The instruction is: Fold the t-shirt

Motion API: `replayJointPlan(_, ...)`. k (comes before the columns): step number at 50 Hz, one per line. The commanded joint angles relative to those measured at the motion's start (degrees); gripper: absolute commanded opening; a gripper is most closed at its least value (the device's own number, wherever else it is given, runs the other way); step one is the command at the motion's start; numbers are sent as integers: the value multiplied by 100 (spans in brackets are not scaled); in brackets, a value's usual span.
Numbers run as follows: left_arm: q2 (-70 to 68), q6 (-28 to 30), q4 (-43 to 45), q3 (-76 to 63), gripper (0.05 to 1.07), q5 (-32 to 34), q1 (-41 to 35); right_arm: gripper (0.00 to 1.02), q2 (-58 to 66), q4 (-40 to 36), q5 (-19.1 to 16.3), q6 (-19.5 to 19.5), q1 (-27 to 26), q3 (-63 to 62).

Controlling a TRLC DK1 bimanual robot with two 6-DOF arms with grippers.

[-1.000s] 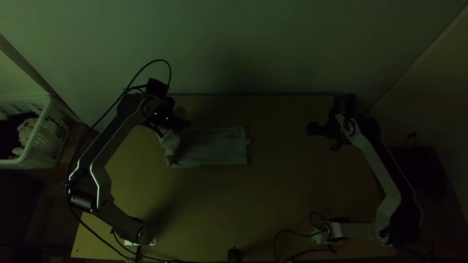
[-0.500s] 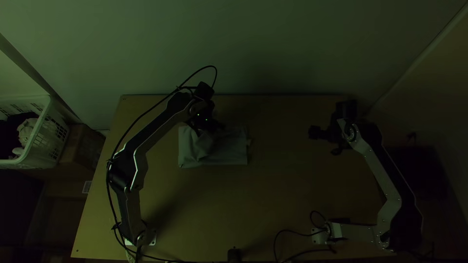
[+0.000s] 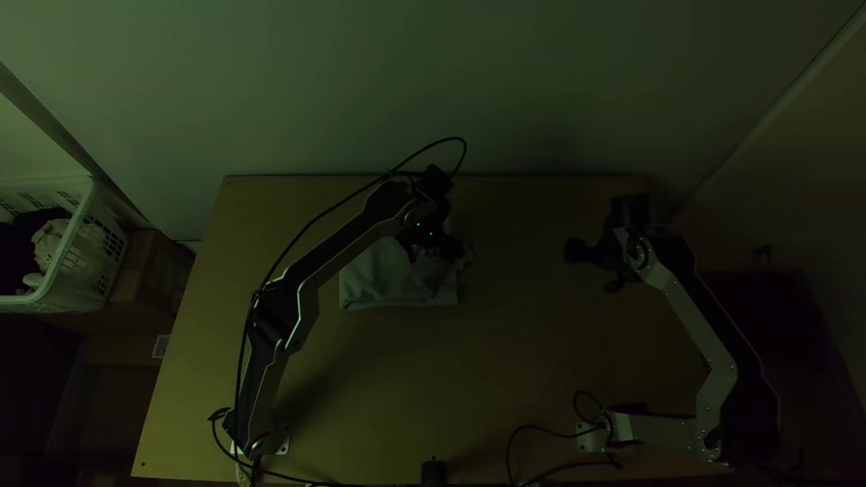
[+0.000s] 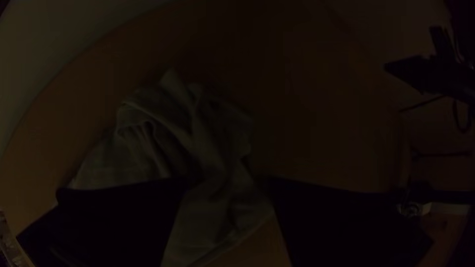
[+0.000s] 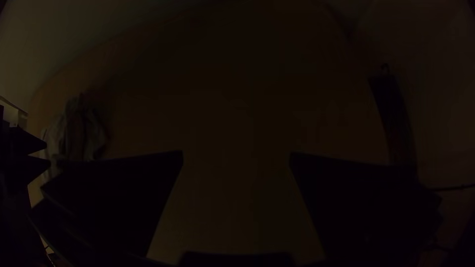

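- As the left gripper (image 4: 226,182) travels across the cloth, the t-shirt (image 3: 388,280) loses length: its end nearest the bench's left edge has come inward, and loose fabric has been carried over the rest.
- Location: t-shirt on the bench (image 3: 541,361), left of centre and nearer the far edge than the near one. Lower border, facing the near edge, looks fairly straight; the end facing the right edge is partly under the left gripper.
- Cloth state: flat toward the left edge, rumpled and bunched at the other end, with several raised creases. Exact layer count cannot be told.
- Left gripper: fingers well apart, fabric lying between and below them. No pinch visible; reads as a release, though contact with the cloth cannot be confirmed.
- Right gripper (image 5: 236,154): fingers wide apart, nothing between them. Stands over the bench toward the right edge, well apart from the t-shirt; only a slight shift over the last interval.
- Meaning for task: a crosswise fold appears to be laid down, judged late in the folding but not tidy.
- Next, as a judgement: lift the left gripper clear without dragging the top layer, then flatten the bunched end and align its borders.
- Risk: soft fabric could snag on a finger during withdrawal and pull the fold open; creases may spring up if left unpressed.
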Motion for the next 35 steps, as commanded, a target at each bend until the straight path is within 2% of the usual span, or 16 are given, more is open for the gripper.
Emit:
replayJointPlan(1,-331,337,-193,67,103,53,-91,99,6,138,32,134,40,-120)
replayJointPlan(17,-665,539,-1063,31,103,-79,208,98,182,164,32,134,75,162)
replayJointPlan(22,-946,557,-1072,-232,103,-229,384,99,182,164,32,108,101,285)
replayJointPlan(28,-1377,566,-958,-531,103,-238,648,99,173,164,32,82,198,434)
replayJointPlan(35,-2317,618,-166,-1410,103,-238,938,99,68,164,32,20,295,724)
